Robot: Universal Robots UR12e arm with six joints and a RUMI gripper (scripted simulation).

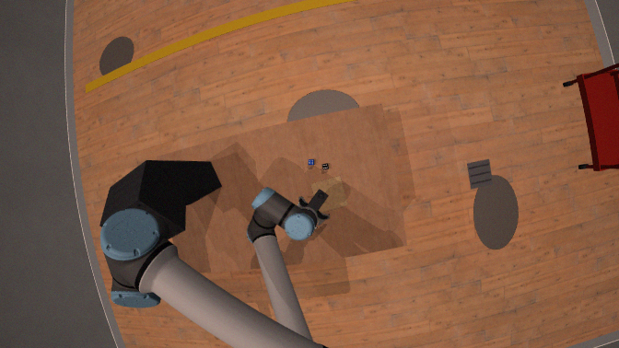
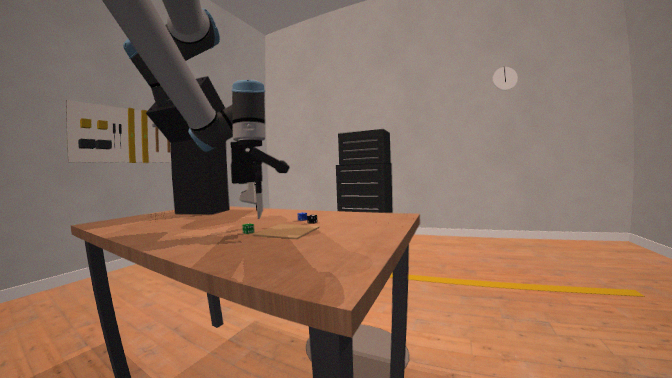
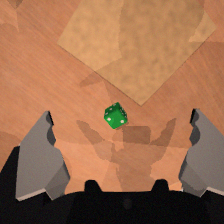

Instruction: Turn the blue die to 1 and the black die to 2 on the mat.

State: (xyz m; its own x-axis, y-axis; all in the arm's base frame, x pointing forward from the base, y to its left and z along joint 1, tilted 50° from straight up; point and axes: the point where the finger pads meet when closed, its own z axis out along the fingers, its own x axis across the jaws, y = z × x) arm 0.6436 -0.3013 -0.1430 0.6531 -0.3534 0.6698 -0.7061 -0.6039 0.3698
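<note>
The green die (image 2: 248, 228) (image 3: 116, 116) sits on the table just off a corner of the mat (image 2: 285, 232) (image 3: 140, 45). In the wrist view it lies between and ahead of the widely spread fingers, touching neither. My gripper (image 3: 120, 110) is open and empty, above the table; in the exterior view a fingertip hangs a little above the table behind the green die. The blue die (image 1: 311, 162) (image 2: 302, 216) and the black die (image 1: 325, 166) (image 2: 312, 219) sit close together on the table, off the mat. The blue die shows several pips on top; the black die's top is too small to read. In the top view the arm hides the green die.
The wooden table (image 1: 359, 133) (image 2: 280, 260) carries the mat and dice. The black arm base (image 1: 175, 184) (image 2: 200, 180) stands at one end of it. The blue and black dice are beyond the mat from the green die. A red cart (image 1: 603, 120) stands away from the table.
</note>
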